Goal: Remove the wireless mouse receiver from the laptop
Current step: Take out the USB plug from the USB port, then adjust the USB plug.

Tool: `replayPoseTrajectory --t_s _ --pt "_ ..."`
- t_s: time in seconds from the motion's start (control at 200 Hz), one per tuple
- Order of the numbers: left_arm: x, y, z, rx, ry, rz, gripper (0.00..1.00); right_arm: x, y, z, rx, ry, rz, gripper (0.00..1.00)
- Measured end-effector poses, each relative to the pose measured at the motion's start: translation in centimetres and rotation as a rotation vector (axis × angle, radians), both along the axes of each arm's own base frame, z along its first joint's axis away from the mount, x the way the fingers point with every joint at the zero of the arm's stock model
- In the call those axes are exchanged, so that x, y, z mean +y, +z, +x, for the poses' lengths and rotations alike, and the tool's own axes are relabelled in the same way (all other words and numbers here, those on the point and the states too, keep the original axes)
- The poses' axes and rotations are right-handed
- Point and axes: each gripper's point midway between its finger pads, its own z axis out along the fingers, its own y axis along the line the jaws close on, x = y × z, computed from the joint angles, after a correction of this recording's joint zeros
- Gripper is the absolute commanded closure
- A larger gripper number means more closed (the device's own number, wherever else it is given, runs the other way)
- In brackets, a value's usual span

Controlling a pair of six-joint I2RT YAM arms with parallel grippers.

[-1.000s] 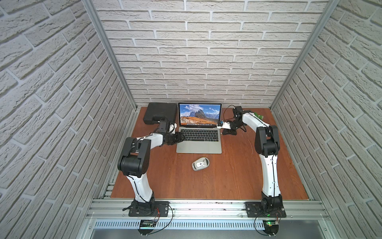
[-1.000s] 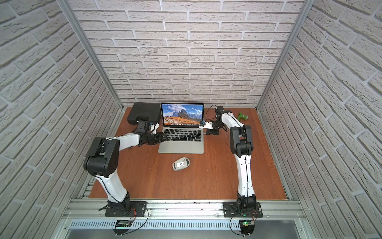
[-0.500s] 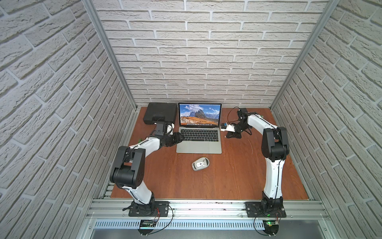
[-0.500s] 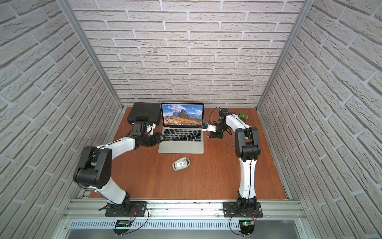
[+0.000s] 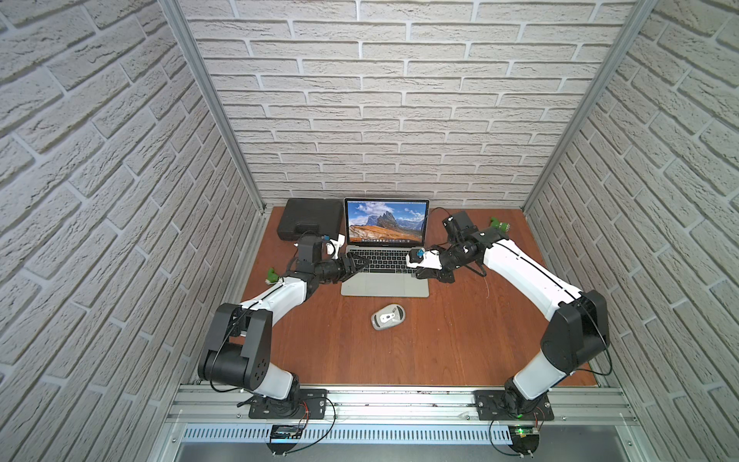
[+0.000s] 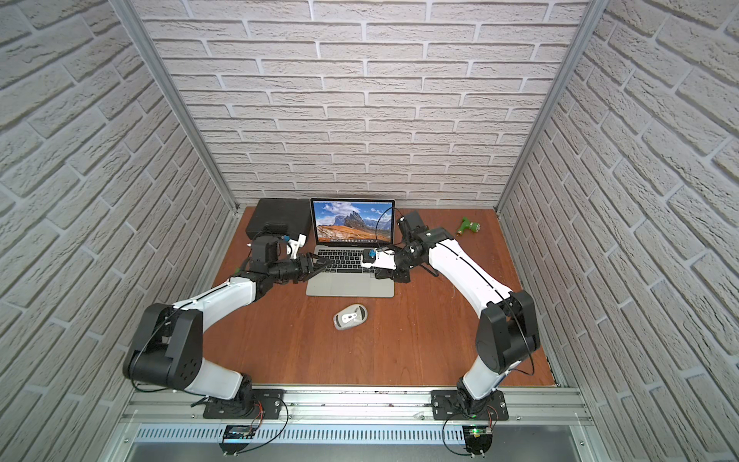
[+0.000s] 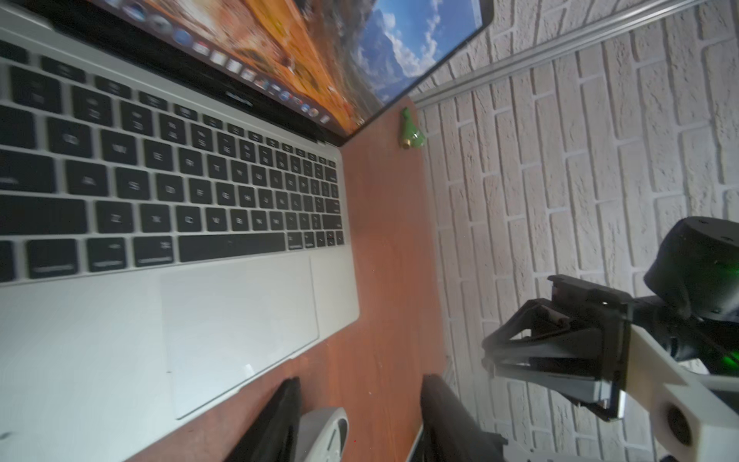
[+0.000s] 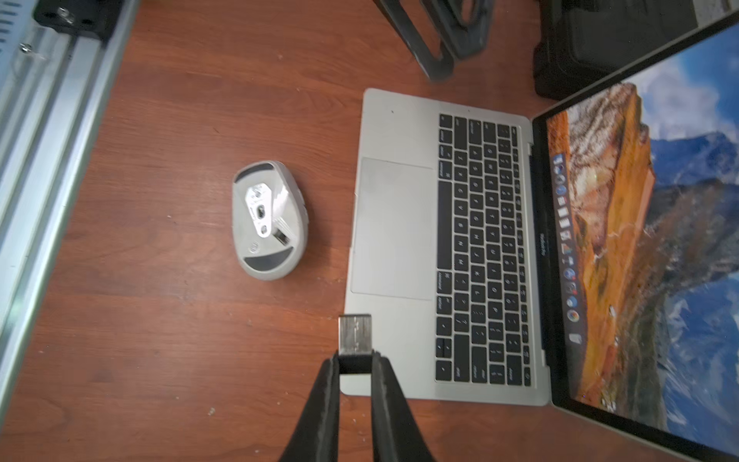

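Reddish wooden surface (image 5: 440, 344); carries open laptop (image 5: 384, 286) at back centre, black case (image 5: 312, 218) left of it, upturned mouse (image 5: 388, 318) in front, green thing (image 6: 468, 228) back right.

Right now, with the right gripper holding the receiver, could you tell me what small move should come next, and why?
The right gripper is shut on the wireless mouse receiver, whose metal plug shows whole, in no port of the laptop. So the pulling looks done; I would probably bring the receiver next to the open left gripper, to hand it over.
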Motion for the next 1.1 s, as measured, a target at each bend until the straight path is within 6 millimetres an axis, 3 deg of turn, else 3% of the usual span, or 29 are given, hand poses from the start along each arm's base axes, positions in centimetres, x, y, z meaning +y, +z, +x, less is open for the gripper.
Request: replayPoseTrajectory --t_s 0.225,0.625,1.1 --pt "-4.6 1.6 -2.7 0.036 -0.143 -0.081 0.52 1.3 1.2 -3.4 0.062 -0.046 0.028 0.94" --pt "-8.8 1.5 -4.1 0.077 -0.216 -0.144 0.53 2.4 1.5 -4.0 0.121 -0.131 0.040 0.94" --pt "-9.9 2.6 -4.3 0.053 -0.231 -0.179 0.57 1.8 1.1 -3.5 0.104 -0.166 0.005 0.94"
